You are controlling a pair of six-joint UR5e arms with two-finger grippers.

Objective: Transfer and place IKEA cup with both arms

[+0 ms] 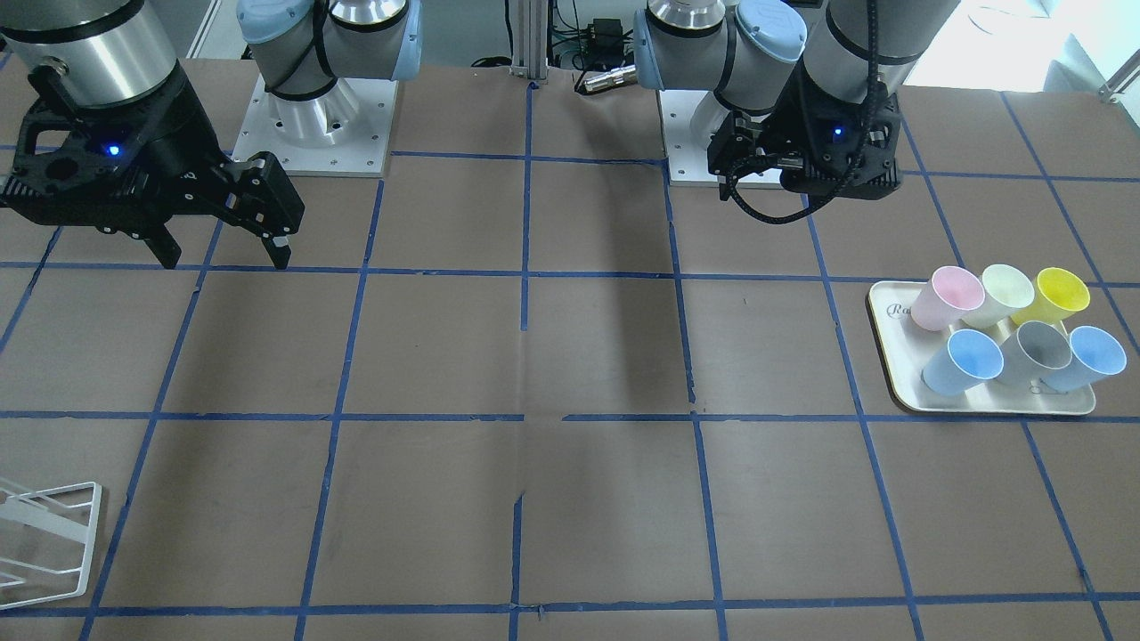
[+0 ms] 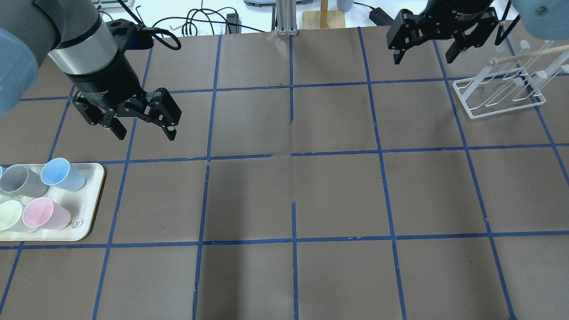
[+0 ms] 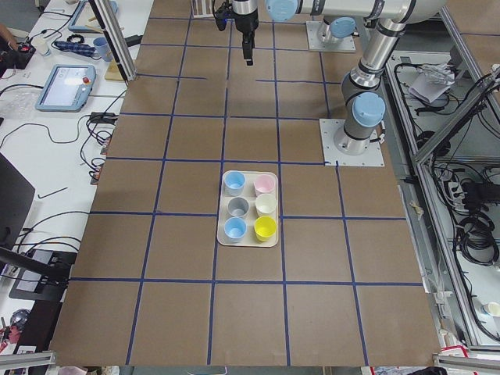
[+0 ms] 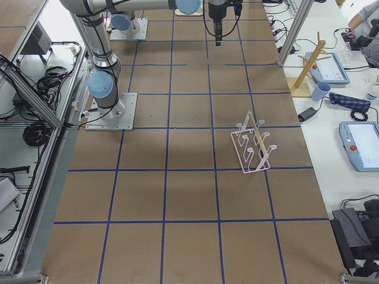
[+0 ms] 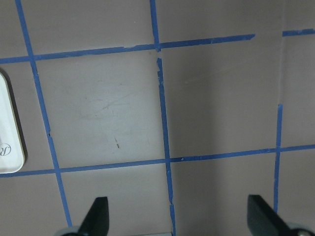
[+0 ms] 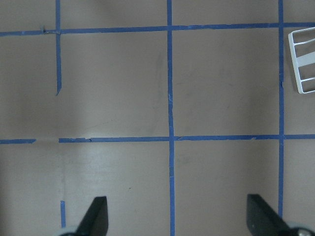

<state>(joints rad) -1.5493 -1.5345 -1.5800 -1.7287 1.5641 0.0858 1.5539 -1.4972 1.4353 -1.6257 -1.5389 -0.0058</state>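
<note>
Front view: the blue cup stands on the tray, with a grey cup between it and a second blue cup. Right pincer spread, holding nothing.
Overhead: left pincer spread, holding nothing, above the table, apart from the tray.
Wrist views: left fingers and right fingers wide apart over taped table.

six cups sit on one white tray on the desk. two are blue (a light blue cup and a second light blue cup). there is one grey cup, one pink cup, one pale green cup and one yellow cup. there is one white wire rack. there are two black hands, a left hand and a right hand.
</note>
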